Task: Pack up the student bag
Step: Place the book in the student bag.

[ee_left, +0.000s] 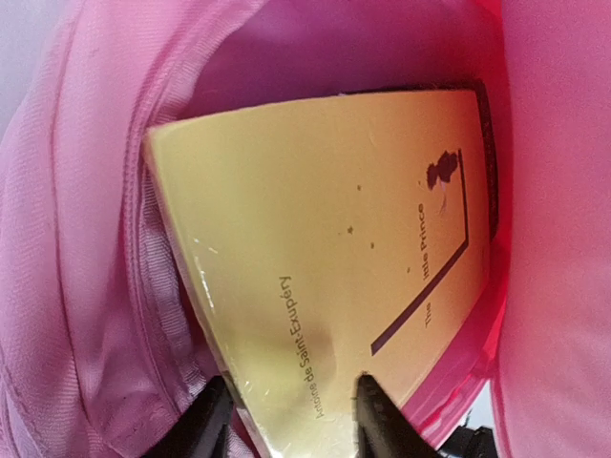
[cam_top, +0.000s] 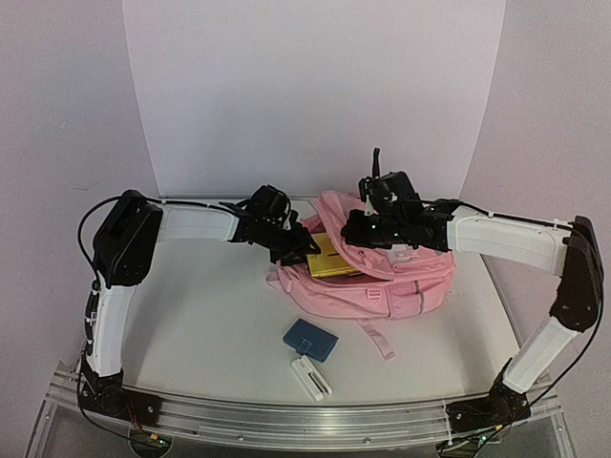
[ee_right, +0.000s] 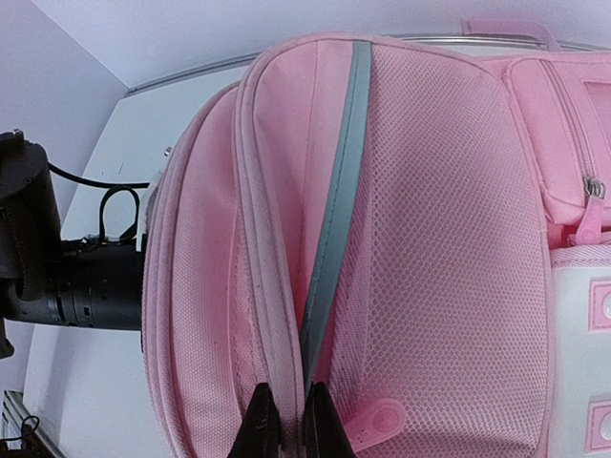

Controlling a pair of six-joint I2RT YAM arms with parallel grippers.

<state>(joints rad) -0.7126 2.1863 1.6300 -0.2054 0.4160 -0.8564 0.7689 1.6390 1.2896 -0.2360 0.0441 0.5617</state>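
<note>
The step in hand is seating the yellow Little Prince paperback (ee_left: 325,248) in the mouth of the student bag (cam_top: 382,281), which lies on the surface (cam_top: 210,324) between my arms. My right tool (ee_right: 284,425) is pinched together on the bag's rim seam. My left tool (ee_left: 291,420) straddles the book's near edge, but I cannot tell if it grips; next I'd nudge the book deeper, then back out.

Soft even light, slightly blurred close-ups

The left arm (cam_top: 196,224) and right arm (cam_top: 501,239) reach in from the sides with bent elbows. The left claw (ee_left: 294,384) has its fingers apart. The right claw (ee_right: 286,399) is pinched tight on the bag (ee_right: 430,239).
</note>
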